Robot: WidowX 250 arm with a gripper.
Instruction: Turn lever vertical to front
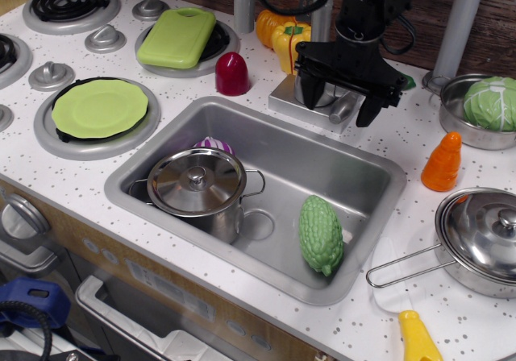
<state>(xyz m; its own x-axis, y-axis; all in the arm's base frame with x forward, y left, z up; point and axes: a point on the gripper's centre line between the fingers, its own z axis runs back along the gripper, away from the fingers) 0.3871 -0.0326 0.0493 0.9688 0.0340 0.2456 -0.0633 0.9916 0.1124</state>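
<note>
Hovering my gripper (339, 103) wide open over the lever (345, 108), I judge backing away from it comes next

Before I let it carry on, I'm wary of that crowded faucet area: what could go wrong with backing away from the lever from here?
1. The open gripper straddles the faucet body as well as the lever; backing away could bump either part.
2. The lever is stubby, so a finger may slip off mid-turn.
3. The yellow pepper sits close behind; a swing could knock it.
</note>
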